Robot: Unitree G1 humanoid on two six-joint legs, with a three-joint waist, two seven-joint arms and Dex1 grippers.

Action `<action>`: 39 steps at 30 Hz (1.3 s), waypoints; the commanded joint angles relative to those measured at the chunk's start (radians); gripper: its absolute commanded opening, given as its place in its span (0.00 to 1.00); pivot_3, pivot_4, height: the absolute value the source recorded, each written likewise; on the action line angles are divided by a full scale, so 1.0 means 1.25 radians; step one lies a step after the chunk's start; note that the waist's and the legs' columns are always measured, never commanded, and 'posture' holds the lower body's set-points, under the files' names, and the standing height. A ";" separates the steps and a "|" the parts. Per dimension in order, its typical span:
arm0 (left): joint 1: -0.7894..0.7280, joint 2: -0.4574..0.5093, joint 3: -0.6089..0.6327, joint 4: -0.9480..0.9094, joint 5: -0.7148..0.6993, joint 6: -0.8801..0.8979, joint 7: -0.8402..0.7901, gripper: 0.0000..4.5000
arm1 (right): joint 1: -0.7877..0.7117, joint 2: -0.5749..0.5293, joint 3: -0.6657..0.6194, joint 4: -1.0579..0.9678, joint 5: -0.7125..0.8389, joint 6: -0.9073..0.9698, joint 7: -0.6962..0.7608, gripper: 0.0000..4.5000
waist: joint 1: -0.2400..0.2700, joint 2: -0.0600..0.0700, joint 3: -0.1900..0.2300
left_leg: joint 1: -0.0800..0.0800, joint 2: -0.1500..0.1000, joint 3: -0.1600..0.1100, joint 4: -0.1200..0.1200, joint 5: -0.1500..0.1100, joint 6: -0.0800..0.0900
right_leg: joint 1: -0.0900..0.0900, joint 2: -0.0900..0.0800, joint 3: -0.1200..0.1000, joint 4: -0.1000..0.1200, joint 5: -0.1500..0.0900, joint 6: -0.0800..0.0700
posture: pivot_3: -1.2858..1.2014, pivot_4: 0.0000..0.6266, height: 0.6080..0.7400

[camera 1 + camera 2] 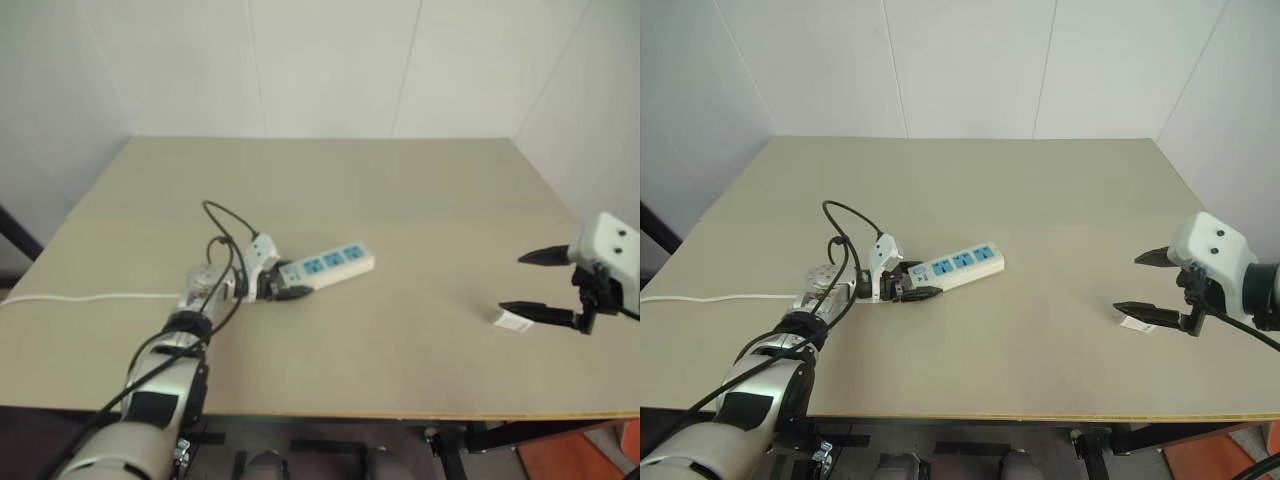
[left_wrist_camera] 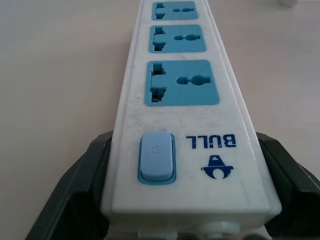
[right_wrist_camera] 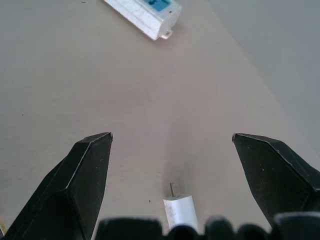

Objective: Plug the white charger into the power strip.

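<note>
White charger (image 3: 181, 212) lying on the surface directly below the spread, empty right hand (image 1: 1152, 286), well apart from the power strip (image 1: 958, 264) clamped at its switch end in the left hand (image 1: 912, 288).

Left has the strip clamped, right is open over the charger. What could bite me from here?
1. The left gripper grips only the switch end of the power strip; the long free end could swing when you push the plug in.
2. The white charger lies flat on the table between the open right gripper fingers, prong pointing away; a skewed pinch would spoil alignment with the sockets.
3. The strip's cord may drag.
</note>
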 commanded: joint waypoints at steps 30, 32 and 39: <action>0.134 -0.046 -0.120 -0.218 0.013 -0.036 0.024 0.74 | -0.394 -0.075 0.501 0.353 -0.313 -0.038 0.143 1.00 | 0.014 0.004 -0.002 | 0.001 0.000 0.000 0.002 0.000 0.000 | 0.001 -0.001 0.000 -0.001 0.000 0.000 | 0.52 0.24 1.00; 0.134 -0.044 -0.119 -0.220 0.012 -0.033 0.024 0.74 | -0.400 -0.061 0.512 0.371 -0.331 -0.052 0.146 1.00 | 0.014 0.004 -0.002 | 0.001 0.000 0.000 0.002 0.000 0.000 | 0.001 -0.001 0.000 -0.001 0.000 0.000 | 0.52 0.24 1.00; 0.142 -0.036 -0.121 -0.235 0.011 -0.023 0.023 0.74 | -0.405 -0.006 0.540 0.421 -0.383 -0.092 0.144 1.00 | 0.014 0.004 -0.003 | 0.001 0.000 0.000 0.002 0.000 0.000 | 0.001 -0.001 0.000 -0.001 0.000 0.000 | 0.52 0.24 1.00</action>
